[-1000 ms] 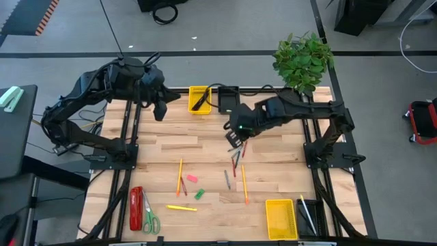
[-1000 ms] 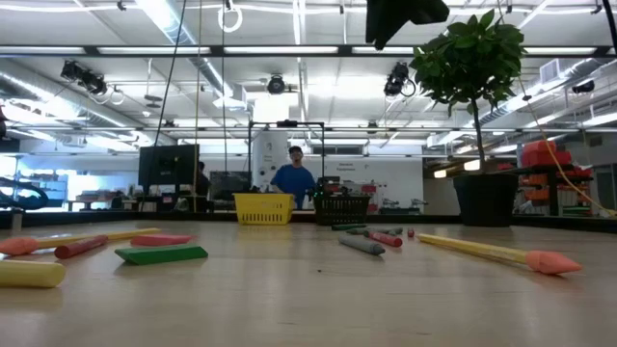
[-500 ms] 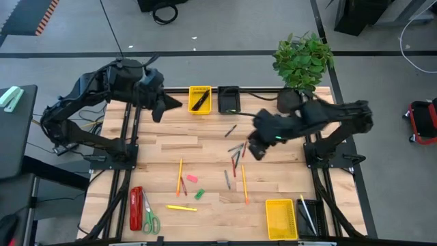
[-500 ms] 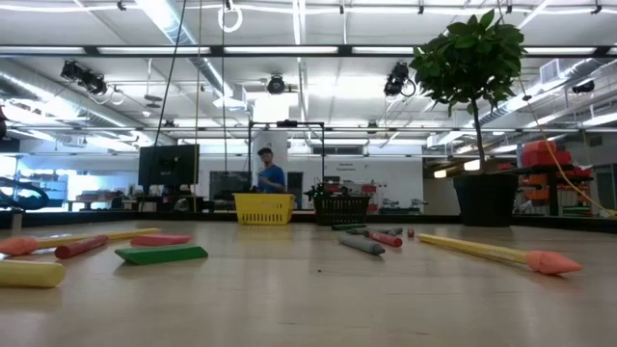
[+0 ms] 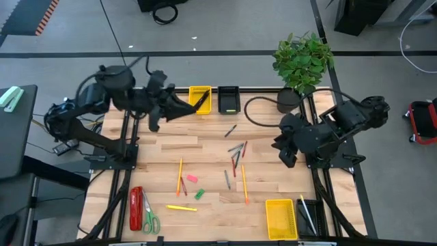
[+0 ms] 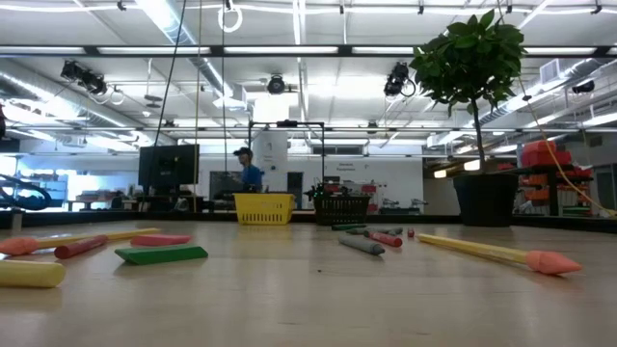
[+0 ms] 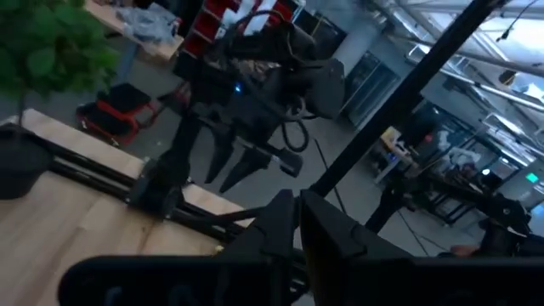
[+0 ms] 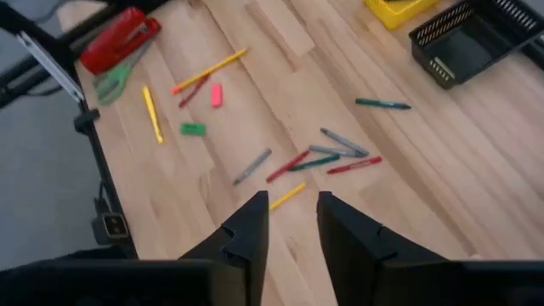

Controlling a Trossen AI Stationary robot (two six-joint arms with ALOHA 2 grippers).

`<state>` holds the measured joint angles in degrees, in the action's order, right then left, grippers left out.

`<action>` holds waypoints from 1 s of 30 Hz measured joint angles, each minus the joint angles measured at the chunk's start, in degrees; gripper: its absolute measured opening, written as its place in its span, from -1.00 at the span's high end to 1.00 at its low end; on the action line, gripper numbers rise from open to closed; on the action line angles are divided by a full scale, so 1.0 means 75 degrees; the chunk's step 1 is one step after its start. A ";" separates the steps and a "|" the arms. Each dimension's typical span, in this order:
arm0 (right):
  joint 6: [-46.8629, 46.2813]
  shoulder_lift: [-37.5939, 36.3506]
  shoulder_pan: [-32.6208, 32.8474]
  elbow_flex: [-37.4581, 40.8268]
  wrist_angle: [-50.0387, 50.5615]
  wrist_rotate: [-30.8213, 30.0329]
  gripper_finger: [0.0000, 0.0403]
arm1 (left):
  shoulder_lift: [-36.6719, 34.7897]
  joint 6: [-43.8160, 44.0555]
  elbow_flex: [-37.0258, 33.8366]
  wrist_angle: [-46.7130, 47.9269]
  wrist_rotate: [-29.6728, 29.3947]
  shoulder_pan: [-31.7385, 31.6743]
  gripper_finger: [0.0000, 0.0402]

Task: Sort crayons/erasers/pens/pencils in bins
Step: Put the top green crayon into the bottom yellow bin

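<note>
1. The short thin red, grey and green crayons (image 5: 236,152) lie loose at the centre of the wooden surface (image 5: 205,143); a dark green crayon now lies at 12 o'clock of them.
2. The right pincer (image 5: 285,152), released and empty, has withdrawn to 3 o'clock.
3. The left pincer (image 5: 183,109) hovers at 11 o'clock; I cannot tell its grip.
4. The yellow plastic bin (image 5: 199,100) partly hides its contents.

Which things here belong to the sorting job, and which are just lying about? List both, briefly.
Job: yellow bin, black bin, orange pencil, pink eraser, green eraser, grey crayon, dark green crayon.

Lying about: red stapler, scissors, potted plant.
</note>
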<state>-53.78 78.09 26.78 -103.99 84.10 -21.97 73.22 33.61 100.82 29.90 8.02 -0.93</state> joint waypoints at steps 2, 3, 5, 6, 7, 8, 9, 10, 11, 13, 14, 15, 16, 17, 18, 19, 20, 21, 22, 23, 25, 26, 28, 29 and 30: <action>-0.0219 -0.0025 0.0059 0.0315 -0.0148 0.0113 0.35 | 0.0240 -0.0006 0.0000 -0.0160 -0.0162 0.0171 0.84; -0.0335 -0.0027 0.0094 0.0495 -0.0280 0.0141 0.31 | 0.0364 -0.0070 0.0000 -0.0155 -0.0296 0.0223 0.83; -0.0652 -0.0027 0.0162 0.0833 -0.0489 0.0096 0.25 | 0.0640 -0.0125 -0.0003 0.0003 -0.1066 0.0287 0.83; -0.0904 -0.0021 0.0164 0.1002 -0.0451 0.0042 0.23 | 0.0789 -0.0064 -0.0003 0.0027 -0.1512 0.0303 0.83; -0.1150 0.0005 0.0161 0.1137 -0.0392 0.0022 0.23 | 0.0922 0.0049 -0.0003 0.0097 -0.1861 0.0313 0.84; -0.1397 0.0024 0.0153 0.1251 -0.0415 0.0019 0.22 | 0.1026 0.0169 -0.0009 0.0259 -0.2060 0.0315 0.85; -0.1584 0.0052 0.0145 0.1347 -0.0450 0.0020 0.22 | 0.1137 0.0304 -0.0017 0.0335 -0.2125 0.0310 0.86; -0.1649 0.0078 0.0141 0.1416 -0.0470 0.0019 0.22 | 0.1236 0.0426 -0.0017 0.0247 -0.2141 0.0310 0.87; -0.1634 0.0104 0.0141 0.1455 -0.0479 0.0019 0.23 | 0.1281 0.0437 -0.0017 0.0237 -0.2113 0.0328 0.88; -0.1407 0.0140 0.0130 0.1491 -0.0498 -0.0001 0.23 | 0.1350 0.0380 -0.0009 0.0241 -0.2057 0.0410 0.90; -0.1284 0.0146 0.0113 0.1515 -0.0493 -0.0081 0.23 | 0.1355 0.0286 -0.0003 0.0323 -0.2076 0.0418 0.90; -0.1249 0.0148 0.0105 0.1537 -0.0468 -0.0220 0.23 | 0.1357 0.0221 -0.0003 0.0583 -0.2220 0.0388 0.91; -0.1364 0.0148 0.0095 0.1542 -0.0437 -0.0356 0.24 | 0.1357 0.0121 -0.0003 0.0908 -0.2465 0.0316 0.92; -0.1565 0.0145 0.0077 0.1542 -0.0393 -0.0559 0.24 | 0.1353 0.0018 -0.0003 0.1232 -0.2733 0.0206 0.92; -0.1722 0.0148 0.0076 0.1550 -0.0359 -0.0776 0.24 | 0.1336 -0.0144 -0.0003 0.1549 -0.2922 0.0028 0.93; -0.1830 0.0145 0.0077 0.1552 -0.0357 -0.0956 0.24 | 0.1314 -0.0264 -0.0006 0.1854 -0.2962 -0.0216 0.94; -0.1951 0.0145 0.0077 0.1551 -0.0371 -0.1109 0.24 | 0.1297 -0.0400 -0.0006 0.2059 -0.2853 -0.0448 0.94; -0.2095 0.0145 0.0025 0.1552 -0.0399 -0.1235 0.24 | 0.1285 -0.0588 -0.0006 0.2189 -0.2517 -0.0702 0.94; -0.2229 0.0145 -0.0058 0.1556 -0.0460 -0.1323 0.24 | 0.1281 -0.0794 -0.0006 0.2332 -0.2084 -0.0957 0.94; -0.2309 0.0140 -0.0149 0.1600 -0.0587 -0.1411 0.24 | 0.1281 -0.1001 -0.0006 0.2485 -0.1636 -0.1175 0.93; -0.2315 0.0139 -0.0391 0.1777 -0.0855 -0.1448 0.24 | 0.1281 -0.1416 -0.0006 0.2734 -0.0880 -0.1526 0.92; -0.2288 0.0139 -0.0503 0.1905 -0.0987 -0.1441 0.24 | 0.1281 -0.1629 -0.0006 0.2833 -0.0553 -0.1678 0.92; -0.2287 0.0139 -0.0714 0.2237 -0.1325 -0.1343 0.24 | 0.1278 -0.2091 -0.0006 0.3004 0.0009 -0.1991 0.92; -0.2340 0.0139 -0.0798 0.2438 -0.1522 -0.1246 0.24 | 0.1278 -0.2339 -0.0006 0.3121 0.0231 -0.2142 0.93; -0.2406 0.0143 -0.0896 0.2643 -0.1728 -0.1126 0.24 | 0.1281 -0.2592 -0.0006 0.3259 0.0432 -0.2313 0.93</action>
<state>-71.83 79.16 20.06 -84.16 71.14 -30.41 82.83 14.17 100.77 54.34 11.26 -18.28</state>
